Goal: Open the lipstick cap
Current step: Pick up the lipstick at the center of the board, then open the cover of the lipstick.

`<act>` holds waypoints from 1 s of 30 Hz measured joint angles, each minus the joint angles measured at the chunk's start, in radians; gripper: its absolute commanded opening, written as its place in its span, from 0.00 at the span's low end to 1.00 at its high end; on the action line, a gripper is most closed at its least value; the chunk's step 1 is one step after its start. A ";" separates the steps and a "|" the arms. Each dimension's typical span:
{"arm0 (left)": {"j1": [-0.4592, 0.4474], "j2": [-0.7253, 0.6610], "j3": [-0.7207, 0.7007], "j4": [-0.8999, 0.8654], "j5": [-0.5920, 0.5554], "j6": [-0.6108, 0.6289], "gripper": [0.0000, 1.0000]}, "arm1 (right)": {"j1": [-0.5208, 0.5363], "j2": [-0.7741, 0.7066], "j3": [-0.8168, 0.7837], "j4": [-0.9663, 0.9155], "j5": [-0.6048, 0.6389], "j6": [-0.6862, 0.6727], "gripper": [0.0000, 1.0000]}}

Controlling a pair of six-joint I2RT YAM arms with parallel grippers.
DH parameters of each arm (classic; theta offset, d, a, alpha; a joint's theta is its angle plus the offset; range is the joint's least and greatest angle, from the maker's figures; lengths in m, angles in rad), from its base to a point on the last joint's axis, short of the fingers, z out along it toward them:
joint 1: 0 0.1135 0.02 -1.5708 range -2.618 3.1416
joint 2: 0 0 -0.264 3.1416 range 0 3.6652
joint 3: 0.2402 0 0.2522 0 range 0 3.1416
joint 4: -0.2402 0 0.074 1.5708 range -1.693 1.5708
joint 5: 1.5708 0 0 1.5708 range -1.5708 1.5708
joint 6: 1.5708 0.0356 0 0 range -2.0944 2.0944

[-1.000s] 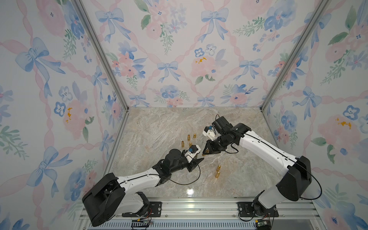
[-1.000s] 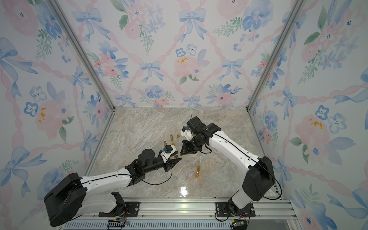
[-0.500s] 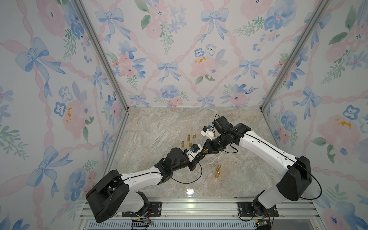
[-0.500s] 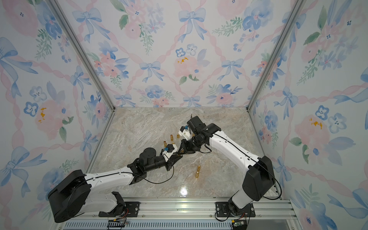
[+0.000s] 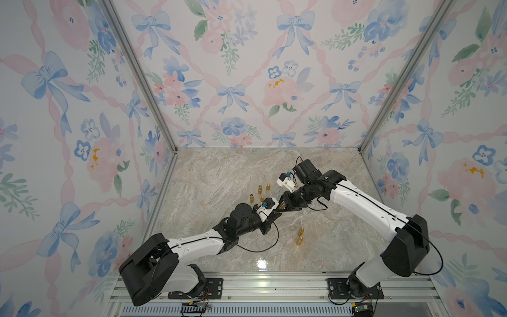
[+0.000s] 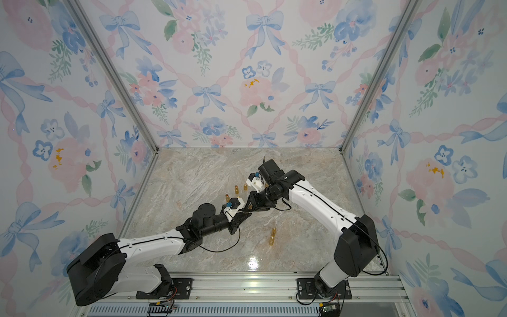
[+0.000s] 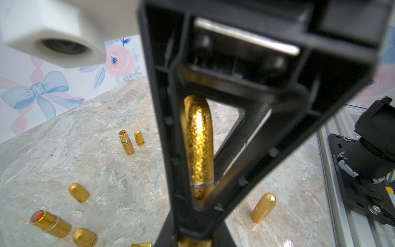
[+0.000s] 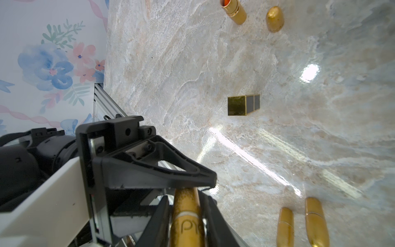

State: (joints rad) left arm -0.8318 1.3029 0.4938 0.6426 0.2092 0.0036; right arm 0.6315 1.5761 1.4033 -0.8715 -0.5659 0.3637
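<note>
A gold bullet-shaped lipstick (image 5: pixel 281 205) hangs above the marble floor between my two grippers, which meet tip to tip in both top views. My left gripper (image 7: pixel 194 239) is shut on its short base end below the seam ring. The long rounded cap (image 7: pixel 198 139) runs up inside my right gripper (image 8: pixel 186 235), seen through that gripper's black finger (image 7: pixel 166 139). Its two fingers flank the lettered cap (image 8: pixel 188 226) very closely. I cannot tell whether they still press on it. The left gripper's finger (image 8: pixel 160 173) covers the far end.
Two closed gold lipsticks (image 5: pixel 300 236) lie front right. Several gold tubes and loose caps (image 5: pixel 259 188) stand behind the grippers, two of them open with orange showing (image 7: pixel 126 142). A square gold-and-black lipstick (image 8: pixel 243 104) lies below. The aluminium rail (image 5: pixel 260 285) edges the front.
My left gripper has moved slightly and has closed on the lipstick's free end. The right arm has barely moved.
</note>
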 measured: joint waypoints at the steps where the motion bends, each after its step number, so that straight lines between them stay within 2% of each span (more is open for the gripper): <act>1: 0.000 0.000 0.000 0.000 -0.005 -0.004 0.00 | -0.001 -0.004 0.000 0.003 0.003 0.001 0.43; 3: 0.000 0.000 -0.003 0.000 -0.015 -0.007 0.00 | -0.003 -0.020 0.000 0.010 0.021 0.001 0.48; 6: 0.000 0.000 -0.010 0.000 -0.028 -0.009 0.00 | -0.003 -0.051 -0.001 0.018 0.046 0.002 0.48; 30: 0.000 -0.003 -0.013 -0.012 -0.046 -0.015 0.00 | -0.003 -0.047 -0.017 0.064 0.088 0.002 0.21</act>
State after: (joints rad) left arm -0.8318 1.2999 0.4805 0.6308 0.1631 -0.0116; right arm 0.6289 1.5295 1.3861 -0.8070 -0.4782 0.3653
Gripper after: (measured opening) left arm 0.197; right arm 0.223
